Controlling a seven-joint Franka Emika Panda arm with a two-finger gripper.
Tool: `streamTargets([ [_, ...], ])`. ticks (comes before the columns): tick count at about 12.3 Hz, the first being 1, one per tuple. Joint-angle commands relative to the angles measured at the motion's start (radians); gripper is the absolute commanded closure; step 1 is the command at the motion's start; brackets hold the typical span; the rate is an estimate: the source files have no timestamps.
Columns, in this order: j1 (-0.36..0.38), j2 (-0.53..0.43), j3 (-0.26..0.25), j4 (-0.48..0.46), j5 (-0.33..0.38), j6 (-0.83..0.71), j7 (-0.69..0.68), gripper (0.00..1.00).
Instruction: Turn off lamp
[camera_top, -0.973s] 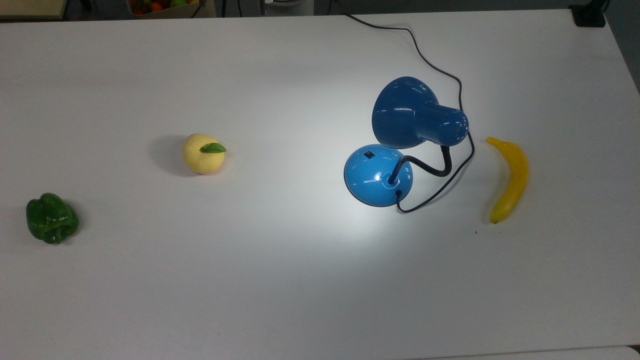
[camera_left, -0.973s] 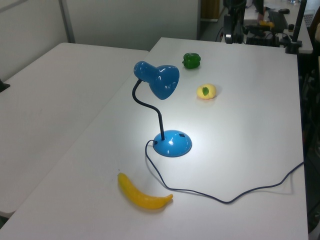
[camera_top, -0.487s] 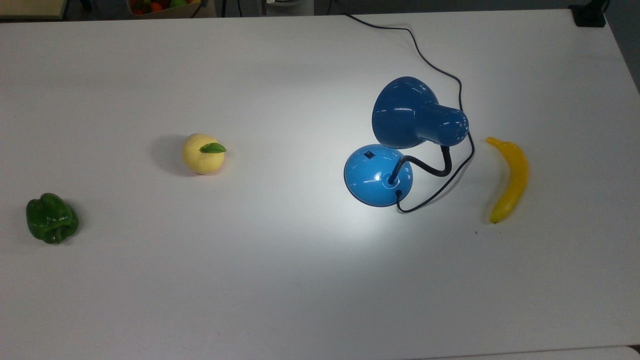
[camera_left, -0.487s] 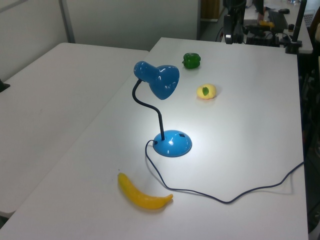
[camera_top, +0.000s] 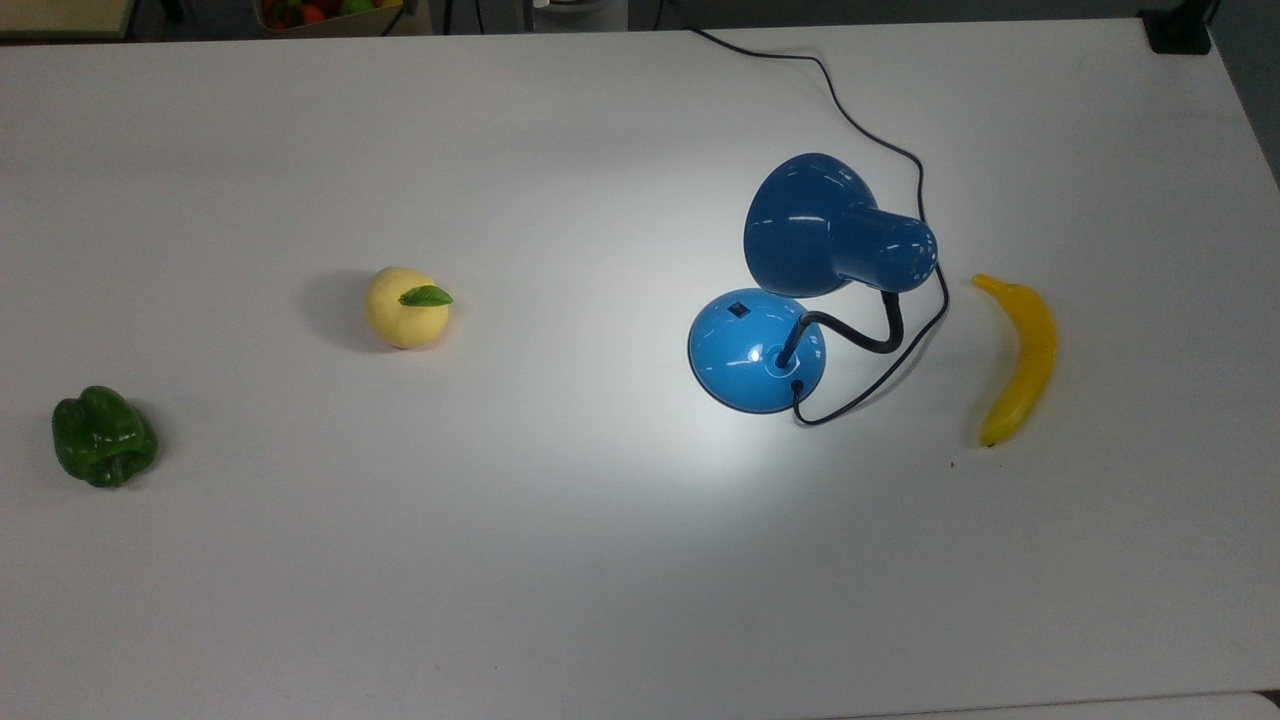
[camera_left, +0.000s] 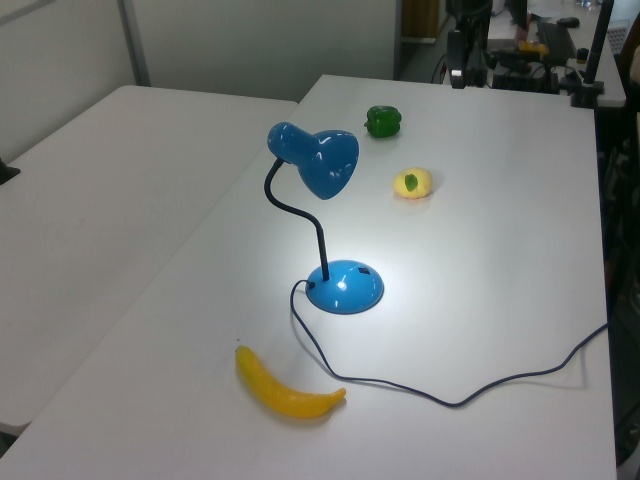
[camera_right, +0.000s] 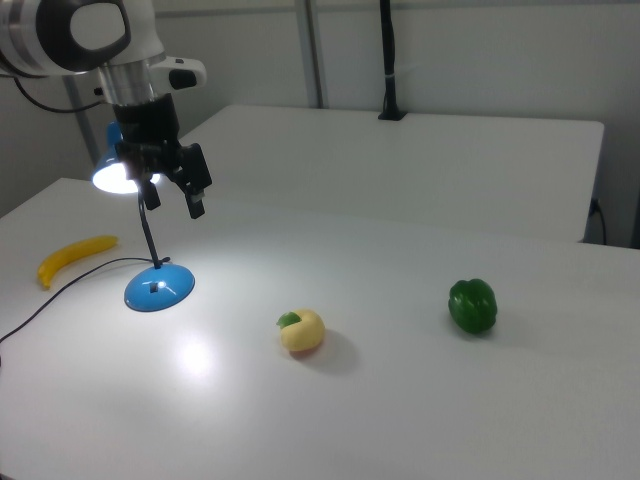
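Blue and glossy, the lamp (camera_top: 790, 300) stands on the white table (camera_top: 560, 600) toward the top view's right end, roughly midway between the long edges, and it is plainly lit: a bright pool lies on the table around its domed base (camera_top: 755, 350). So nothing of the task is done yet, as we judge it. The small black switch (camera_top: 738, 309) on the base is untouched, and pressing it is the whole of what is left.

Our gripper (camera_right: 175, 185) hangs in the air in the right view, fingers spread apart and holding nothing, up beside the glowing shade (camera_right: 120, 170) and well above the base. It has to come down to the switch, we think, and the shade and black gooseneck (camera_top: 860, 335) lean over part of the base (the switch side looks open from above).

Around it: a banana (camera_top: 1018, 360) lies near the lamp toward the right end, a yellow fruit (camera_top: 405, 307) and a green pepper (camera_top: 103, 436) well apart toward the left end. The thin cord (camera_top: 870, 130) runs off to the far edge. None blocks the switch.
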Motion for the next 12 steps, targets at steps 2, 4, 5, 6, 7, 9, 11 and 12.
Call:
streamTargets([
  [2,0.009,-0.003,-0.010,0.006,0.015,-0.013,0.011,0.85],
  [4,0.009,-0.003,-0.010,0.006,0.018,-0.011,0.011,1.00],
  [5,0.008,-0.003,-0.010,0.006,0.018,-0.011,0.011,1.00],
  [6,0.008,-0.003,-0.010,0.006,0.018,-0.011,0.009,1.00],
  [7,0.008,-0.001,-0.010,0.006,0.018,-0.011,0.008,1.00],
  [9,0.009,-0.003,-0.010,0.000,0.018,-0.011,0.001,1.00],
  [11,0.022,-0.001,-0.007,-0.021,0.018,0.011,-0.066,1.00],
  [12,0.028,-0.003,-0.001,-0.053,0.018,0.054,-0.068,1.00],
])
